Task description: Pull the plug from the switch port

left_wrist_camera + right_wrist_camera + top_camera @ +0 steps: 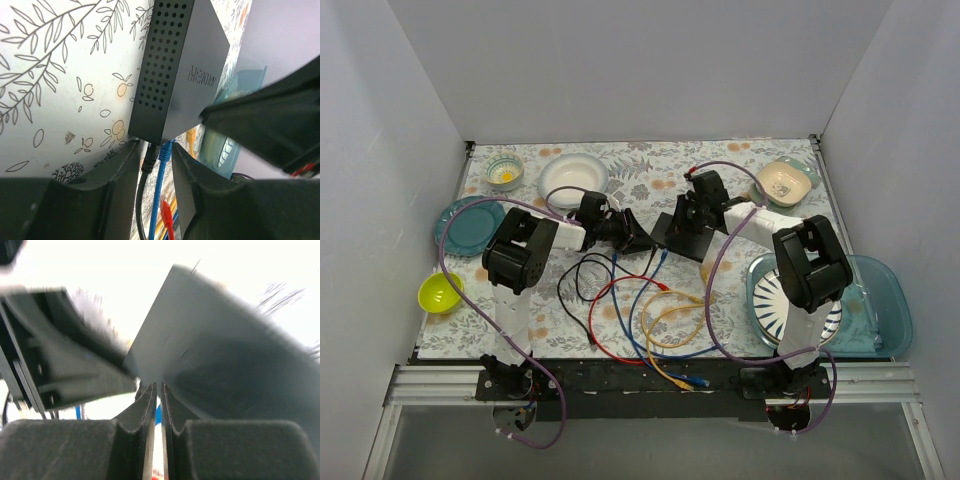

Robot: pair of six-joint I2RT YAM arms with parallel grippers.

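- Worktop (650,160): floral cloth, boxed in by white walls on the left, far and right sides. The arm bases stand along its near edge.
- Tray (885,300): teal, against the right edge, with a striped plate (770,300) lapping its left side. The right arm's elbow rises over both.
- Dishes on the margins: a teal plate (460,225) and a lime bowl (440,292) by the left edge. A small bowl (504,170), a white bowl (573,177) and a cream bowl (785,182) stand along the far edge. Bare cloth lies between the white and cream bowls, behind the switch.
- Cables (620,320): black, red, blue and yellow loops fill the near middle, from the switch down to the near edge.
- Switch (185,70): mid-worktop between the two grippers, one corner pointing towards the bases. Its vented side and socket edge face the left gripper.
- Left gripper (156,146): fingers parted at the socket edge, astride a black plug (149,159) and a blue plug (165,150), both seated. These two fill the gap, but whether the fingers press them I cannot tell. A red plug (165,208) lies loose nearer the wrist.
- Right gripper (157,387): fingers drawn almost together, only a slit between, tips at the switch's edge. This view is blurred.
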